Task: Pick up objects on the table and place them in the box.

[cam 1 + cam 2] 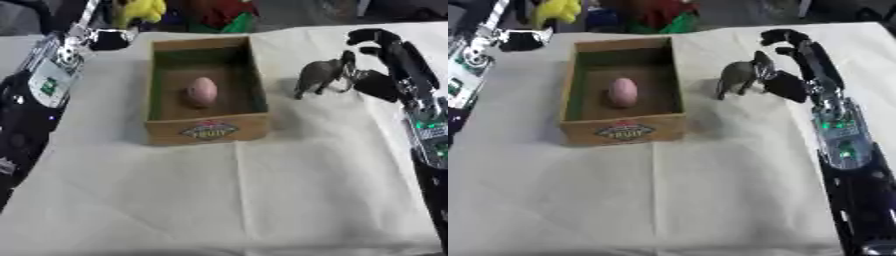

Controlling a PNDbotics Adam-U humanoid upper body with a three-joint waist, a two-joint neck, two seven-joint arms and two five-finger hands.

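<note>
Table [262,200]: covered in a pale cloth, creased; it carries everything below.
Box [208,131]: wooden, open on top, with a fruit label on its near wall; it stands left of centre.
Right hand [798,65]: at the elephant's far side, fingers arched over its head end, thumb part close by its head. Whether they already pinch it I cannot tell; they look part-spread, not clamped.
Left hand [109,39]: near the upper left corner, beyond the box; its finger state is not readable.
Elephant [322,75]: grey toy, upright on its legs, on the cloth just right of the box, between the box and the right hand.
Egg [201,91]: pink, lying on the box floor.
Handling: the elephant looks stiff, light and probably smooth, likely to tip if nudged; across the body, back to belly, seems the safest hold.
Views: the right eye shows the right forearm in full with its green lights; the left eye shows more of the left arm.
</note>
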